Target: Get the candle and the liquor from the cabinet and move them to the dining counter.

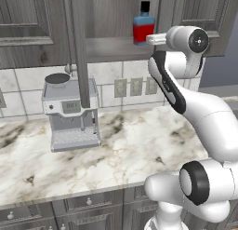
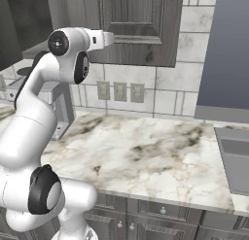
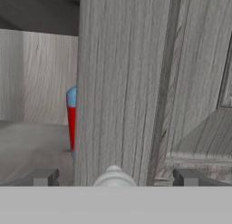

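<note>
The cabinet (image 1: 28, 29) on the wall stands open in the middle, one door swung out edge-on toward the room. On its bare shelf (image 1: 109, 50) sits the liquor (image 1: 143, 25), upright, blue above and red below with a black cap, near the right end of the opening. I can't make out the candle anywhere in there; the rest of the shelf looks plain grey wood.

The arm reaches up from the base so the gripper (image 3: 115, 175) is at shelf height, just beside the bottle on its right. From the hand view its two fingertips stand wide apart, holding nothing, with a round pale knob (image 3: 114, 175) sitting low between them and the edge of a door panel straight ahead. The bottle (image 3: 71, 121) peeks out as a thin red and blue sliver behind that panel's left edge.

Below, the marble surface (image 1: 139, 150) carries a coffee machine (image 1: 70, 115) against the tiled wall, well left of the arm. A sink (image 2: 236, 161) is sunk into the surface at the far right.
</note>
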Robot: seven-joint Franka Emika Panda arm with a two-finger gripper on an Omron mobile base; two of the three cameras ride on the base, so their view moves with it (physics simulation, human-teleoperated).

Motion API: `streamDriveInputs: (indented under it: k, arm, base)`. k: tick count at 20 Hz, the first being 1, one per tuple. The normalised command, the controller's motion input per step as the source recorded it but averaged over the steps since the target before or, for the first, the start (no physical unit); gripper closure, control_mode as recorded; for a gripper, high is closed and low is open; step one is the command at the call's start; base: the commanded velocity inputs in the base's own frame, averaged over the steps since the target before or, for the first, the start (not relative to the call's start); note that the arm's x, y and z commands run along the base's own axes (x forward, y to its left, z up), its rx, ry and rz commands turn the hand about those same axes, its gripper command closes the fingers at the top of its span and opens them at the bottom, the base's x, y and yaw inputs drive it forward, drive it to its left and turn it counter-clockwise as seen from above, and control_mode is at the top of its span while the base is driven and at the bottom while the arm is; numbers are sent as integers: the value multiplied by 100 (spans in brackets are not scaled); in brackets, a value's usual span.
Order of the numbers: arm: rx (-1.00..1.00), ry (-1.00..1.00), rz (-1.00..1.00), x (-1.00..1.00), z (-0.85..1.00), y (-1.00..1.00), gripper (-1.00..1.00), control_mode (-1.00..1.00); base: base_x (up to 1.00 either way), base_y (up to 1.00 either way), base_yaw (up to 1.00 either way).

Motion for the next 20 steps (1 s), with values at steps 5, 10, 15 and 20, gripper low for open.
streamDriveInputs:
  k: [5,10,15,20]
  arm:
    - [0,0,0,0,0,0,-100,-100]
    - [0,0,0,0,0,0,-100,-100]
    - [0,0,0,0,0,0,-100,-100]
    - [0,0,0,0,0,0,-100,-100]
  base:
    - [0,0,0]
    - [0,0,0]
    - [0,0,0]
    - [0,0,0]
